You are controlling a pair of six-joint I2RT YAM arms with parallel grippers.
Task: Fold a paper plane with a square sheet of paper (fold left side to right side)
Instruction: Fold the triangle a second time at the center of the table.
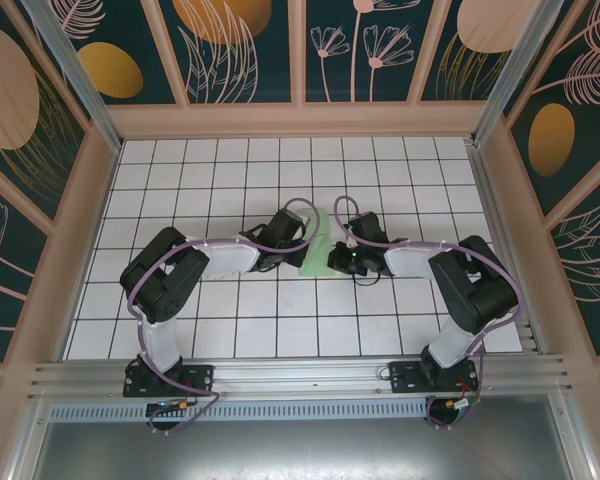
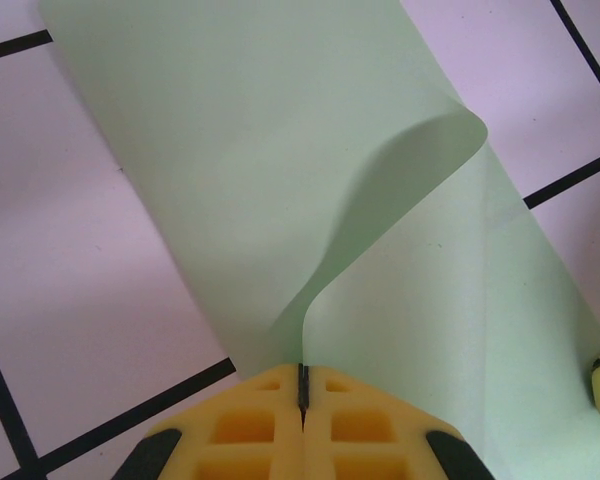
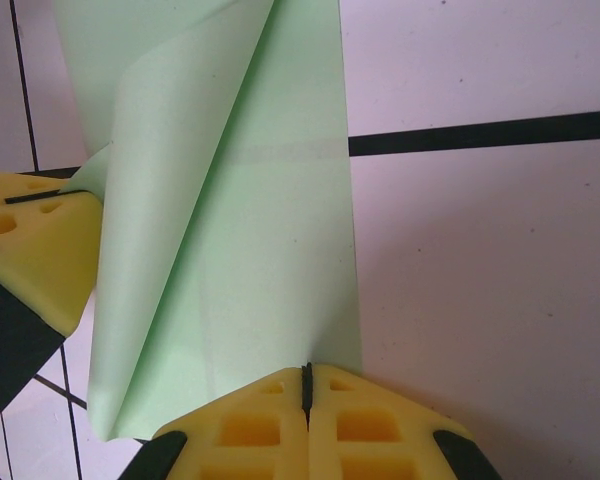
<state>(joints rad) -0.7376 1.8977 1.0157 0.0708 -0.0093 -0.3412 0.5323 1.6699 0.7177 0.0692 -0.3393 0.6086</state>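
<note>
Square sheet of paper [image 1: 316, 250], thin, likely limp, crease-prone: left jaws closed on lifted 9 o'clock flap, right jaws closed at 3 o'clock edge, hold unclear; pinch edges.

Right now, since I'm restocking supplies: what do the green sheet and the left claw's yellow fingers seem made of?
The sheet: thin matte paper, likely; it curls softly and shows no gloss. The left claw's fingers: probably moulded matte plastic or rubber; uniform yellow with recessed pockets.

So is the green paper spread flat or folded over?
Folded over, but not pressed flat: the paper has its top layer curling up off the layer beneath it.
</note>
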